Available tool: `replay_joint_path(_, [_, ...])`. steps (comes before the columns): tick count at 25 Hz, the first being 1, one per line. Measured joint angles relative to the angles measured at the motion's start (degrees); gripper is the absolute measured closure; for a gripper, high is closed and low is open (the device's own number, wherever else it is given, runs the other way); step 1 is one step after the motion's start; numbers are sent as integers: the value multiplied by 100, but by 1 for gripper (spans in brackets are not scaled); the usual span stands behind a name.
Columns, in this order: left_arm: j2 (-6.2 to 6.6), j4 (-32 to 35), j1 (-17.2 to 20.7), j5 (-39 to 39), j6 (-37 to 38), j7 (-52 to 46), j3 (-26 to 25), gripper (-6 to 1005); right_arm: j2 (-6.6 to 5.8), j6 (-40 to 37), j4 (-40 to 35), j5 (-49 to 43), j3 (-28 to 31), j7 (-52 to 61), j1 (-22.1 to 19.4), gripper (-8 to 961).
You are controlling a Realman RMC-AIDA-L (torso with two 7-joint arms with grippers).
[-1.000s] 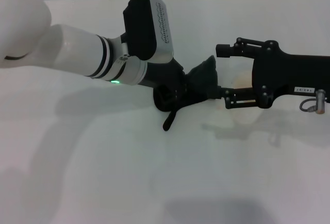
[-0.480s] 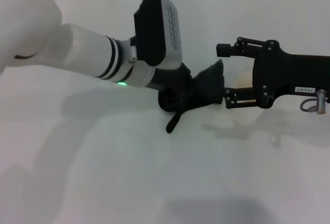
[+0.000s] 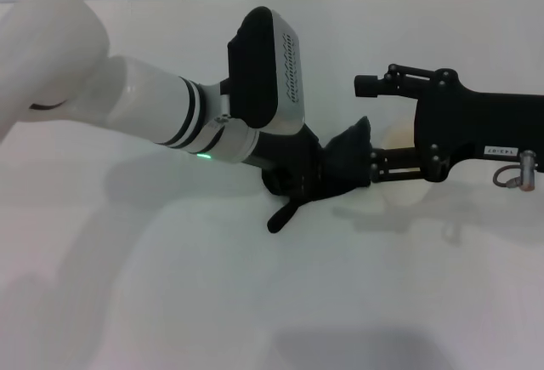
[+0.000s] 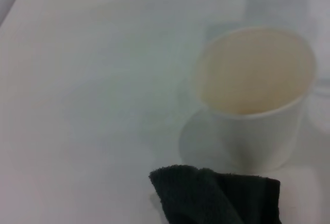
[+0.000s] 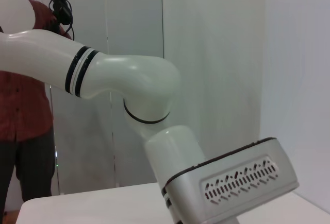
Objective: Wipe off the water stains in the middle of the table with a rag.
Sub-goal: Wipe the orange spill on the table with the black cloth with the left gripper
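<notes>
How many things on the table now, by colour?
Dark: 1, the rag, under the left gripper
White: 1, the cup, below the right gripper
Orange: 0, no stain visible on the table
Total: 2

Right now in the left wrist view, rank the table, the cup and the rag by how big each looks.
1. The table fills nearly the whole view.
2. The white cup.
3. The rag, only partly in view at the picture's edge and nearer the camera, so its ranking below the cup is unsure.
</notes>
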Motion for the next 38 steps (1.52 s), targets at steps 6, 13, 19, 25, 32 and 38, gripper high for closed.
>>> replay_joint_path(6, [9, 15, 2, -12, 252, -1, 19, 919, 0, 0, 0, -1, -6, 0, -5, 98])
replay_joint_path(13, [28, 22, 59, -11, 115, 11, -57, 919, 0, 5, 0, -1, -7, 0, -9, 98])
replay_joint_path(19, [70, 21, 121, 50, -183, 51, -432, 920, 0, 20, 0, -1, -6, 0, -9, 97])
replay_joint_path(25, [83, 18, 188, 74, -329, 174, -662, 920, 0, 28, 0, -1, -6, 0, -5, 98])
replay_joint_path(32, [35, -1, 120, 48, -298, 289, -473, 921, 0, 27, 0, -1, -12, 0, -3, 98])
replay_joint_path(38, [7, 6, 97, 9, -298, 297, -255, 921, 0, 10, 0, -1, -16, 0, -8, 98])
